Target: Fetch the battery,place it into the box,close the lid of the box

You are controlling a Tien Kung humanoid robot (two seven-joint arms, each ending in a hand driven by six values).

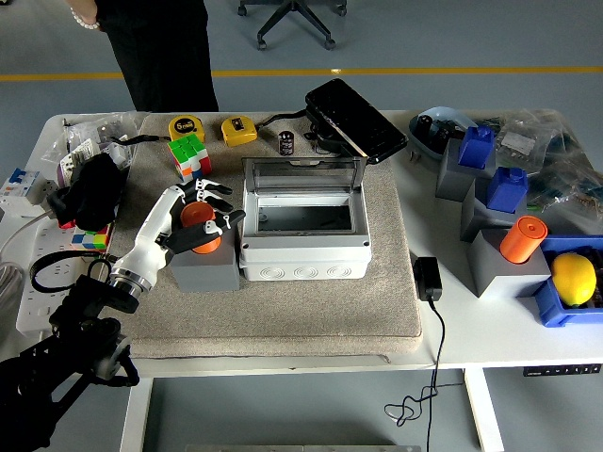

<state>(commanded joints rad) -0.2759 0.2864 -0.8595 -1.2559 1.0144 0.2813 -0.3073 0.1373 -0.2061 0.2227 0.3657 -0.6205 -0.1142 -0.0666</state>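
Note:
An orange battery stands upright in a grey holder block on the beige mat, just left of the box. My left hand comes in from the lower left on a white forearm, and its black fingers curl around the battery's top. The grey box sits mid-mat with its clear lid standing open at the back; its inside looks empty. The right arm is out of view.
A Rubik's cube, two tape measures and a black device lie behind the box. At the right stand a second orange battery, blue blocks and a lemon. A person stands at the far left.

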